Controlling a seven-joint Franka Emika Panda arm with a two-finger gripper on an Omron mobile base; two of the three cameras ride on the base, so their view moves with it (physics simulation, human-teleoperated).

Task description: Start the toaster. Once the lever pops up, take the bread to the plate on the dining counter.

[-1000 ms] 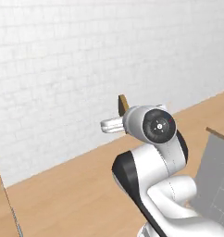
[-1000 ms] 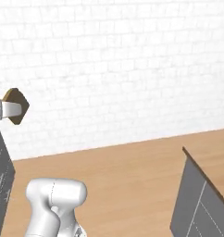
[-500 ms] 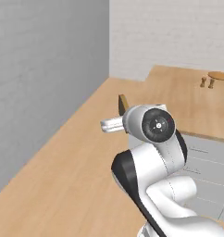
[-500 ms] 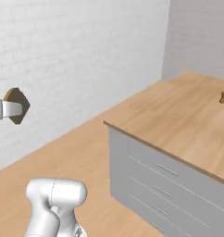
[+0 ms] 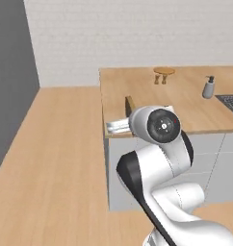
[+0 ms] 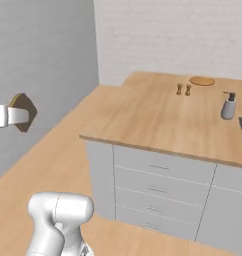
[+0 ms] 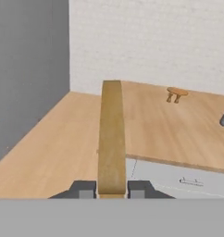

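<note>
My gripper [image 7: 111,190] is shut on the bread [image 7: 111,139], a thin tan-brown slice seen edge-on between the two fingertips. In the base views the bread [image 5: 129,104] [image 6: 23,111] is held in the air just off the near left corner of the dining counter [image 5: 186,105] [image 6: 143,115] [image 7: 178,134]. The tan-orange plate [image 5: 164,71] [image 6: 201,80] [image 7: 177,91] lies on the far side of that counter, well beyond the gripper [image 6: 8,115]. The toaster is out of view.
Two small wooden shakers [image 5: 160,79] [image 6: 183,89] stand just in front of the plate. A grey soap dispenser [image 5: 209,87] [image 6: 228,106] stands by the dark sink [image 5: 231,103] at the right. Grey drawers [image 6: 158,185] face me. A grey wall [image 7: 30,69] is on the left.
The whole scene has swung as the base drove and turned; the dining counter has come into full view with the plate on it. The bread stays in the shut gripper.
</note>
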